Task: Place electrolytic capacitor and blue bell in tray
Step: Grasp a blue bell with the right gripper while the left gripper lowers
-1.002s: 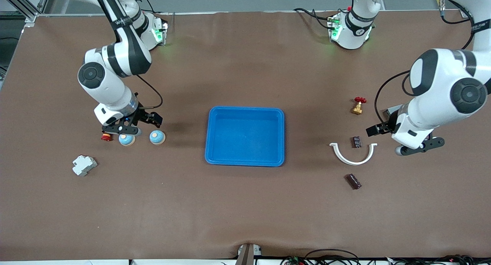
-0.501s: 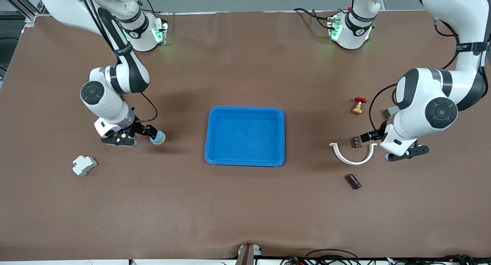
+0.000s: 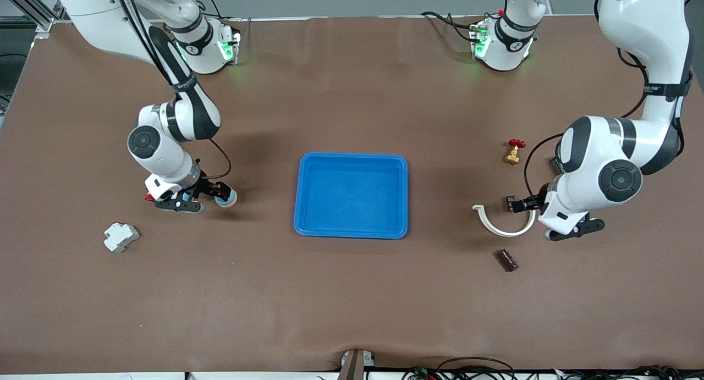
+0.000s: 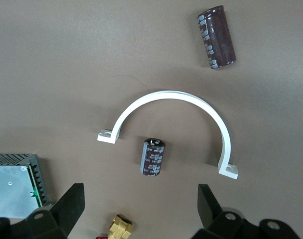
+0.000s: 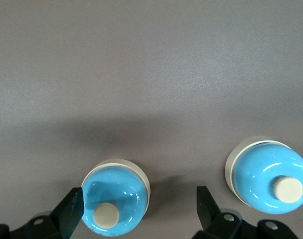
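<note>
The blue tray (image 3: 352, 229) lies mid-table. Two blue bells sit toward the right arm's end. One bell (image 5: 116, 200) lies between my right gripper's (image 3: 196, 198) open fingers, close to one finger. The other bell (image 3: 226, 198) sits just outside them and also shows in the right wrist view (image 5: 269, 175). A small dark capacitor (image 3: 511, 203) lies inside a white half-ring clamp (image 3: 501, 226). It also shows in the left wrist view (image 4: 153, 157). A larger brown capacitor (image 3: 507, 260) lies nearer the camera. My left gripper (image 3: 548, 216) is open, well above the table beside the clamp.
A brass valve with a red handle (image 3: 513, 152) stands farther from the camera than the clamp. A grey metal box (image 4: 14, 179) lies near the left gripper. A white breaker block (image 3: 121, 237) and a small red part (image 3: 148, 197) lie near the right gripper.
Both arms have come lower. My right gripper has moved over the bells and now straddles one. My left gripper has moved toward the clamp and the small capacitor.
</note>
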Tool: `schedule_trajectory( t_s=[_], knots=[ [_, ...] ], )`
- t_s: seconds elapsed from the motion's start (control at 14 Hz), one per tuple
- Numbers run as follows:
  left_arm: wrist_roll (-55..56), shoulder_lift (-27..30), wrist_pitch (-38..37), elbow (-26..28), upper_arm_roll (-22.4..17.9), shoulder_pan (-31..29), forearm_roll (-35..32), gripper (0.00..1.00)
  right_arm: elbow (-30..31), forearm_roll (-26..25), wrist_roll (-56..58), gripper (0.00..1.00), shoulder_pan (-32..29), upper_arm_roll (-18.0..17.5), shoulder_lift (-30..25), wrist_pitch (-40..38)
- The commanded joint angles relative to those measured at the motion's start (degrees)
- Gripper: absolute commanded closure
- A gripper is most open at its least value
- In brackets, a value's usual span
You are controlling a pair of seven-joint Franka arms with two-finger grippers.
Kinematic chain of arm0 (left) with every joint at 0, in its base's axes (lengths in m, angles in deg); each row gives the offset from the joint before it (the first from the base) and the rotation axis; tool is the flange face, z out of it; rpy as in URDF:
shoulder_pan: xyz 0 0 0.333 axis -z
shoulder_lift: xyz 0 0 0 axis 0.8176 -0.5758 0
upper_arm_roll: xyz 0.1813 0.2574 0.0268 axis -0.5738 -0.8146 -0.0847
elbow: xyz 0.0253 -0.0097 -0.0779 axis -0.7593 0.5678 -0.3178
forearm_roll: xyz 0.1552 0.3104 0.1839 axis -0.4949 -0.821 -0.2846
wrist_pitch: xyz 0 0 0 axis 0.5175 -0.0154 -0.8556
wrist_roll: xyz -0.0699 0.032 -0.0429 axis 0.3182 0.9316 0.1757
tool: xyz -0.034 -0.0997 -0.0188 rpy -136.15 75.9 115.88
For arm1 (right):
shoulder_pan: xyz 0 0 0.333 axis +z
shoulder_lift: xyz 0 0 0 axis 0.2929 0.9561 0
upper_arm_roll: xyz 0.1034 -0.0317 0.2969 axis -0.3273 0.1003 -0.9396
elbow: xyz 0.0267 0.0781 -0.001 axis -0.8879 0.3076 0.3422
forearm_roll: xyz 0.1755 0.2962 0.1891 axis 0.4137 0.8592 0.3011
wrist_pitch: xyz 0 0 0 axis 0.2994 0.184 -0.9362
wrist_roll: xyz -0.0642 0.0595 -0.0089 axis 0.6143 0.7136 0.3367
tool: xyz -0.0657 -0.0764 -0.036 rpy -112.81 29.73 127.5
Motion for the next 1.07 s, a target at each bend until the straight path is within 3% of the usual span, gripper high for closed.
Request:
schedule_trajectory(
  t_s=[0.0, 0.64, 1.0],
  knots=[
    [1.0, 1.1, -0.3, -1.0, 0.2, -0.1, 0.1, 0.0, -0.5, 0.4, -0.6, 0.0, 0.2, -0.4, 0.6, 0.3],
    [1.0, 3.9, -1.1, -3.4, 2.0, 0.4, 0.4, 0.0, -1.1, 0.5, -5.5, 0.0, 3.5, -0.3, 2.4, 1.6],
    [1.3, 1.9, 4.0, -3.5, 2.0, 1.2, 0.5, 0.0, -1.7, -0.3, -4.4, 0.0, 3.2, -0.2, 3.7, 2.7]
  ],
)
